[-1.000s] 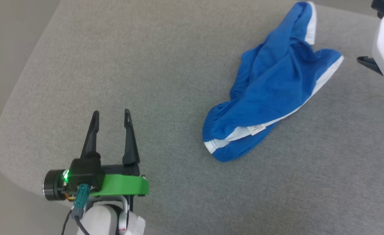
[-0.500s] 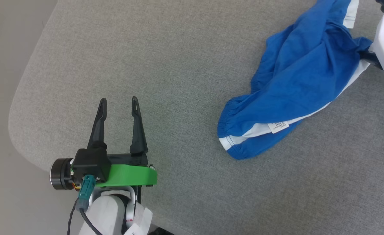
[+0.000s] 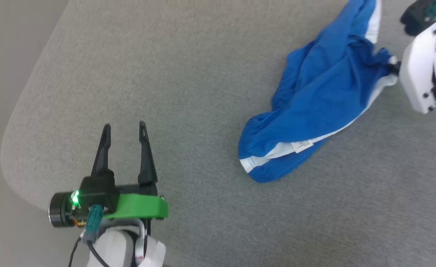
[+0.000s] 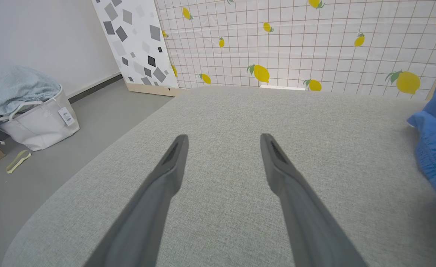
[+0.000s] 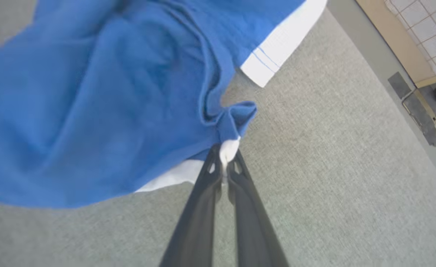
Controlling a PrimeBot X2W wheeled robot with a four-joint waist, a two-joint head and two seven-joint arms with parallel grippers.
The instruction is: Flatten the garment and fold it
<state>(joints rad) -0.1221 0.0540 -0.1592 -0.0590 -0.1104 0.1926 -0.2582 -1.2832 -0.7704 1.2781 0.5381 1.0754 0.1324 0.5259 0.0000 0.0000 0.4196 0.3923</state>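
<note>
Now we've just closed the right gripper jaws on a white hem corner of the garment, crumpled well right of the left gripper (jaws wide), so spreading can likely start.

The garment runs off the head view's top edge; its label print is unreadably small. White housing hides most of the right pincer.

I see a grey pad at centre. At 9 o'clock, a white bag holding a towel sits on the floor. Lemon wall at 12, speckled panel at 11.
</note>
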